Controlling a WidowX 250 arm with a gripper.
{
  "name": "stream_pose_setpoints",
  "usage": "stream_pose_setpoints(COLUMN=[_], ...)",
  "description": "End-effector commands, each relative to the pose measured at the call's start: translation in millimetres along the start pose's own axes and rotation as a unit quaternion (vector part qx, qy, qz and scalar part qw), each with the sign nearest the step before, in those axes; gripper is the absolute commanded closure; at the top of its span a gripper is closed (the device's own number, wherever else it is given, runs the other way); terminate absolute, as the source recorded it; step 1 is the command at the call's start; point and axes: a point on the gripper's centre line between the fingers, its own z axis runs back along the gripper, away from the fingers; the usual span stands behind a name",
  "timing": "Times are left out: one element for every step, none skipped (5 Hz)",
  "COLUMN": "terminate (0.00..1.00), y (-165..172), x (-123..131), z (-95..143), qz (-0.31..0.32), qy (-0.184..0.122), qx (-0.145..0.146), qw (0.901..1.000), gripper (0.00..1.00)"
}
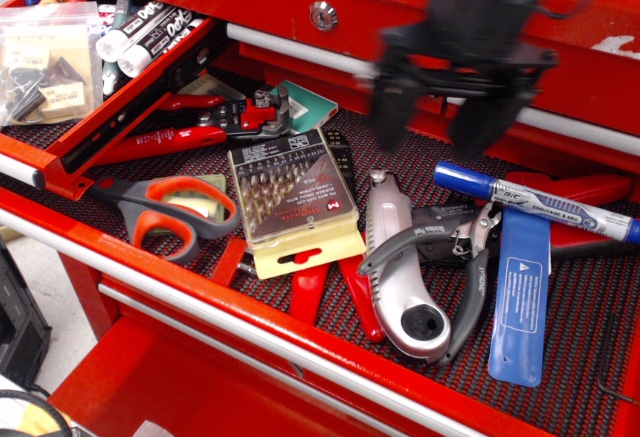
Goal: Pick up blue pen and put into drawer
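Note:
The blue pen (540,203), with a blue cap, a white printed barrel and a blue end, lies at the right of the wide red drawer on its black ribbed mat. My gripper (437,129) is blurred by motion. It hangs open and empty above the mat, just up and left of the pen's cap. Its two dark fingers (393,107) point down. The smaller shallow red drawer (110,107) stands open at the upper left. It holds white-and-black markers (150,25) and a plastic bag of parts (45,62).
On the mat lie orange-handled scissors (165,212), a drill bit case (290,197), a silver utility knife (400,277), pliers (470,257), a flat blue strip (520,297) and red-handled tools (190,137). Closed red drawer fronts (500,107) rise behind.

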Motion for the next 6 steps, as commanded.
stream_pose_setpoints(terminate=[0.00, 0.00, 0.00, 0.00, 0.00, 0.00], y=[-35.4, -35.8, -41.9, -52.2, -63.5, -71.6], x=[6.0, -8.8, -12.8, -17.8, -15.5, -14.0], z=[22.9, 24.0, 15.8, 8.4, 1.7, -1.4], qz=[0.020, 0.037, 0.012, 0.019, 0.022, 0.014], qy=[-0.087, -0.120, -0.146, -0.152, -0.160, -0.162], qx=[-0.101, -0.150, -0.205, -0.219, -0.234, -0.248], qw=[0.9909, 0.9807, 0.9677, 0.9636, 0.9587, 0.9551], gripper=[0.00, 0.00, 0.00, 0.00, 0.00, 0.00])
